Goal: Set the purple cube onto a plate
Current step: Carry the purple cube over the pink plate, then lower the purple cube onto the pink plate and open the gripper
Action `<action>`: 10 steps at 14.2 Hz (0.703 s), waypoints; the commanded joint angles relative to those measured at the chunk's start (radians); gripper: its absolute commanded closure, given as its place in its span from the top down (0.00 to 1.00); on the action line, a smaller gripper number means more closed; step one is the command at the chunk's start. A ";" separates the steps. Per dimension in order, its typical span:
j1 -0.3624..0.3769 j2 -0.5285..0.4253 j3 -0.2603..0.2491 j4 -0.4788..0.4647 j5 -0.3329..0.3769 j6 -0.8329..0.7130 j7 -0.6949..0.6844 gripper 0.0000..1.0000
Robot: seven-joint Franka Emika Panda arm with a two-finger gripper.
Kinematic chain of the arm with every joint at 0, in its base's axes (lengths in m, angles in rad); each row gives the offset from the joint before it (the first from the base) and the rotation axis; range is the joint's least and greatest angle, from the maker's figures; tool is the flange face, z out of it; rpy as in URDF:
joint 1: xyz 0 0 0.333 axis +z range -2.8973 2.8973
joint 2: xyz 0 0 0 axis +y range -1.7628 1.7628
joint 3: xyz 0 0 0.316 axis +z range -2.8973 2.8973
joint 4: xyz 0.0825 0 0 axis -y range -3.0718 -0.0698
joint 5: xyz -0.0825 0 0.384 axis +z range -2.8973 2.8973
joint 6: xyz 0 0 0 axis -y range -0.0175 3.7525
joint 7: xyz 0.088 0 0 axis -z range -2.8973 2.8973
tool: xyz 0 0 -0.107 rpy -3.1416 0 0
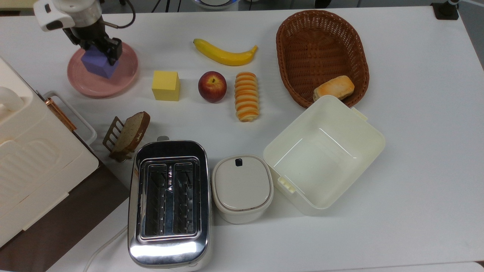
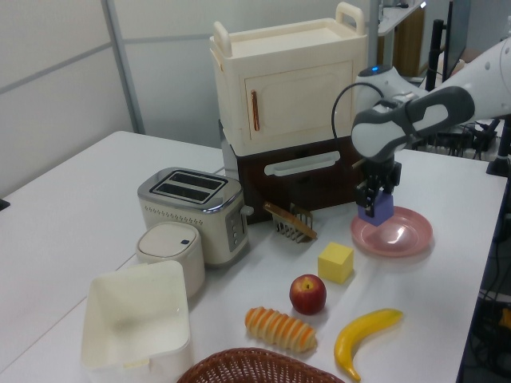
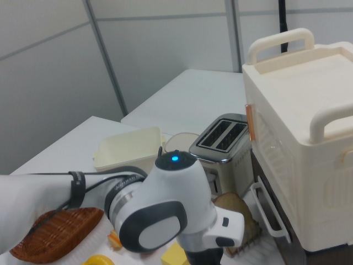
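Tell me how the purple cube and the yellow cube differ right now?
The purple cube is over the pink plate, gripped by the pincer; the yellow cube sits free on the white table. The purple cube is turned at an angle in the top view; the yellow cube lies square. Both look the same size and shape.

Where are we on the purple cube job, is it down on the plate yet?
Done: the purple cube is off the table and carried over the plate, away from the yellow cube. In hand: the claw is shut on it, low over the plate; the left view cannot settle whether it touches. Left: release it and lift the claw clear.
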 commanded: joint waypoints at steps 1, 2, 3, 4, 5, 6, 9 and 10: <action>0.006 -0.005 -0.023 -0.048 -0.022 0.075 -0.017 0.30; 0.005 -0.006 -0.040 -0.057 -0.022 0.075 -0.034 0.30; 0.005 -0.005 -0.041 -0.059 -0.022 0.075 -0.043 0.30; 0.005 -0.003 -0.041 -0.063 -0.022 0.076 -0.045 0.30; 0.005 -0.003 -0.041 -0.063 -0.024 0.077 -0.046 0.30; 0.003 -0.002 -0.043 -0.063 -0.030 0.077 -0.046 0.31; 0.005 -0.002 -0.043 -0.062 -0.033 0.072 -0.035 1.00; 0.006 -0.002 -0.041 -0.060 -0.033 0.069 -0.035 1.00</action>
